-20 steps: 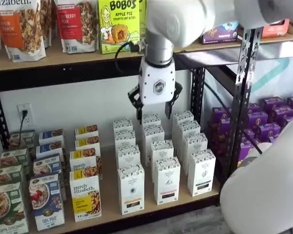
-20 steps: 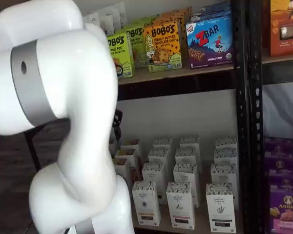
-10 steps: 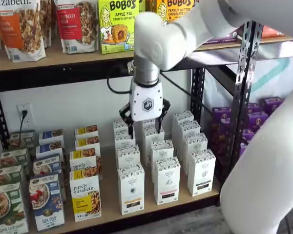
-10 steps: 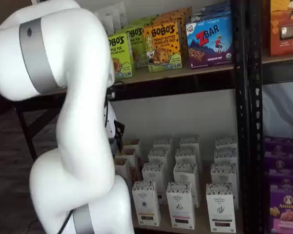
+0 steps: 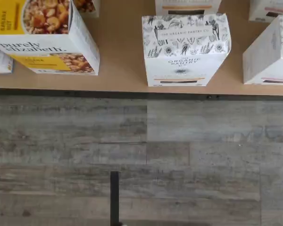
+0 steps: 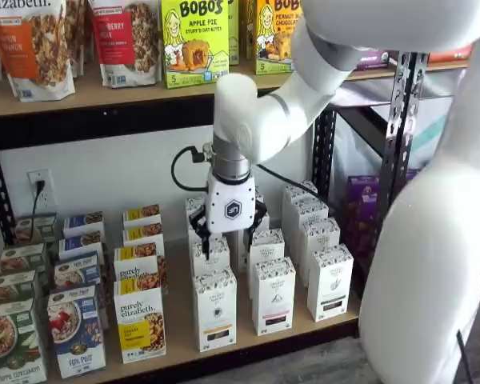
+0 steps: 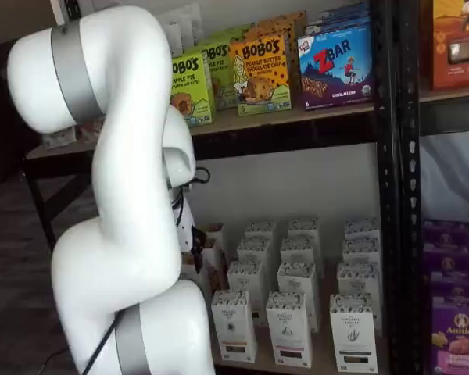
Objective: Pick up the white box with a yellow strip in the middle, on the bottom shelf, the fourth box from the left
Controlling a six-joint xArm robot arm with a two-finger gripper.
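Observation:
The white box with a yellow strip [image 6: 214, 310] stands at the front of a column of white boxes on the bottom shelf. It also shows in the wrist view [image 5: 185, 49] and in a shelf view [image 7: 234, 325]. My gripper [image 6: 229, 238] hangs above and behind that box, over the column's rear boxes. Its two black fingers [image 6: 198, 237] stand apart with a plain gap, open and empty. In a shelf view the arm [image 7: 133, 195] hides nearly all of the gripper.
Purely Elizabeth boxes [image 6: 140, 326] stand left of the white column and show in the wrist view [image 5: 42, 35]. More white box columns [image 6: 274, 294] stand to the right. The shelf's front edge [image 5: 141, 89] borders grey plank floor. An upper shelf [image 6: 104, 96] holds Bobo's boxes.
The gripper has come down and to the left, from just under the upper shelf to low over the white box column. Its fingers stay apart.

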